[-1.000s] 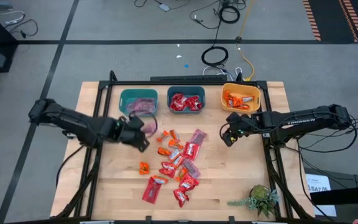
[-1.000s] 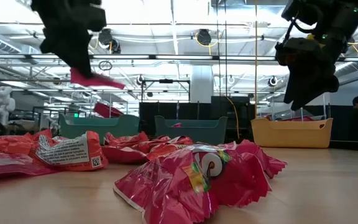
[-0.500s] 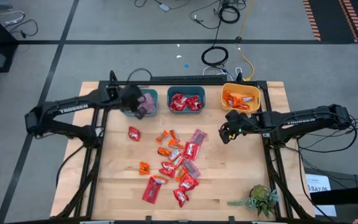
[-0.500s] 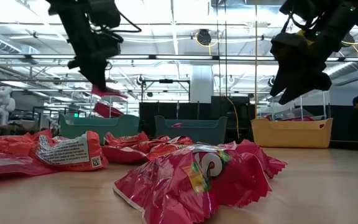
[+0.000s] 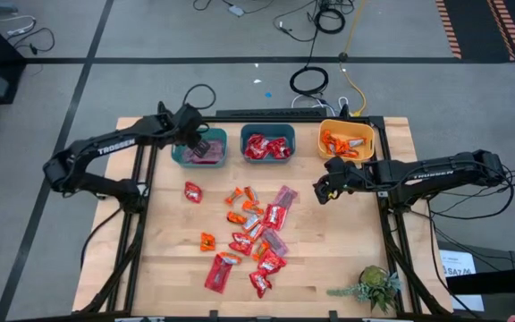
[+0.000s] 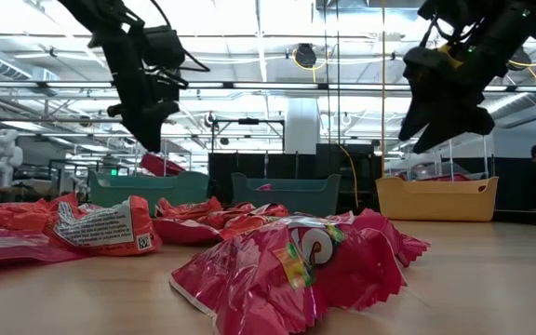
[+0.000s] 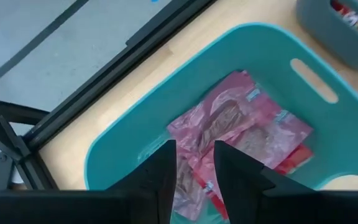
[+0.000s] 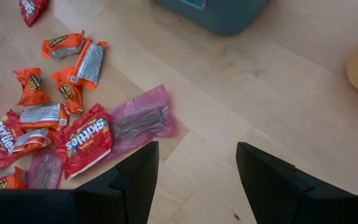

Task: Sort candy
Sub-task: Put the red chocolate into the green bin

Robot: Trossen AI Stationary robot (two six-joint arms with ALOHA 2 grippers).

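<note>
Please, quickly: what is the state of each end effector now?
Left end effector: open a little, holding nothing, above the teal bin.
Right end effector: open, empty, above the table.

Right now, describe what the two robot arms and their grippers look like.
Both arms are dark, nearly black, built of slim jointed tubes. White TROSSEN lettering runs along the left arm. A thin black cable loops above the left gripper. The right gripper shows a small green light on its body. Each gripper ends in two flat, dark, blunt fingers.
</note>
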